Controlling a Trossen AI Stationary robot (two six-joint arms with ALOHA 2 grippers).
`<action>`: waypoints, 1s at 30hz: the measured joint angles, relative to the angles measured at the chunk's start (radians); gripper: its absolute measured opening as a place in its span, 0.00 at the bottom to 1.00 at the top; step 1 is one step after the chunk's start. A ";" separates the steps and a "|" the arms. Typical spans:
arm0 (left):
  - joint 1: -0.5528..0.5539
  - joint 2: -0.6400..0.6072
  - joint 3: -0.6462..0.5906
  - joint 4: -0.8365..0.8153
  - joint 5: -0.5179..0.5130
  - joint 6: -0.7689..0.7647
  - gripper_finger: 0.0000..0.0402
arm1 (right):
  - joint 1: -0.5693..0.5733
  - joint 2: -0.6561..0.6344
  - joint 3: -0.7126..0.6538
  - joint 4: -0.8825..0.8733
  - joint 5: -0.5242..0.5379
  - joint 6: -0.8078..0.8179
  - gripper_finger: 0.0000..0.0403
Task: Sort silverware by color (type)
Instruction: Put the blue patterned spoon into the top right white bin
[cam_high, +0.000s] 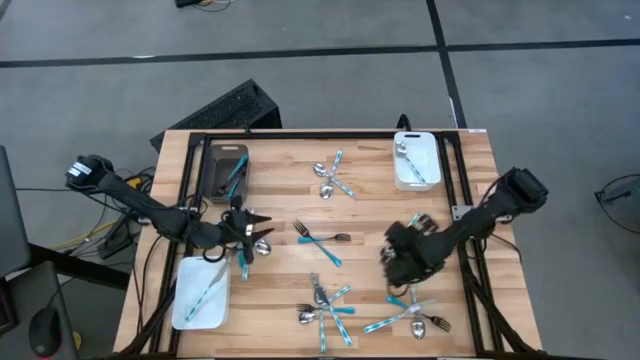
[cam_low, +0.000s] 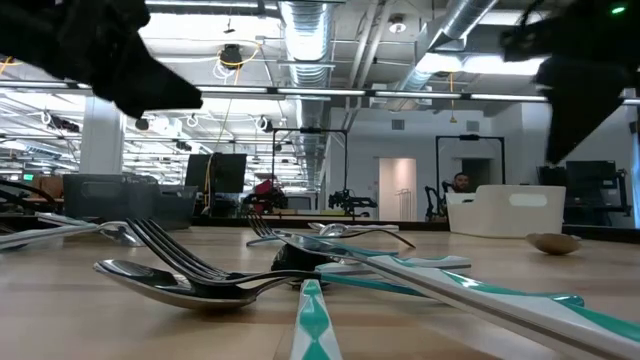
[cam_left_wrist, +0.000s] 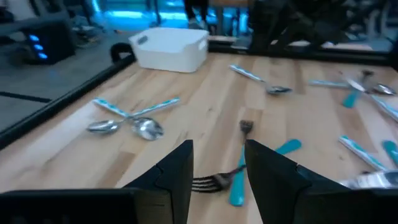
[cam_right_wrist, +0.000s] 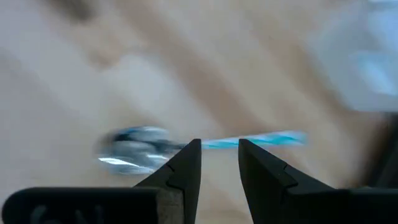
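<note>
Across pale wood planks — shiny, teal-handled silverware (cam_high: 322, 242) lies scattered.

2 white trays (cam_high: 417, 160), 1 grey tray (cam_high: 222, 168)

Place: a robotics lab in an open industrial hall.
Ceiling: bare ducts (cam_low: 308, 30) and pipes, strip lights.
Floor: grey concrete with dark taped lines (cam_high: 300, 52).
Bench: a wooden table (cam_high: 360, 215) on a black frame, two arms mounted at its sides.
Background: monitors (cam_low: 222, 172), racks, more robot rigs, a person (cam_low: 460, 183) seated far back (only partly visible).
Cabling: loose cables (cam_high: 95, 235) trail on the floor beside the table.
</note>
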 joint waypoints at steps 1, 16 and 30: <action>0.007 0.000 -0.015 0.030 -0.025 0.018 0.33 | 0.014 -0.026 -0.012 -0.050 0.029 0.050 0.32; 0.704 0.011 -0.036 0.330 0.567 0.391 0.33 | -0.222 -0.561 -0.228 0.212 0.205 -0.177 0.32; 1.168 0.184 0.067 0.683 0.570 0.413 0.33 | -0.798 -0.801 -0.227 0.236 0.130 -0.723 0.32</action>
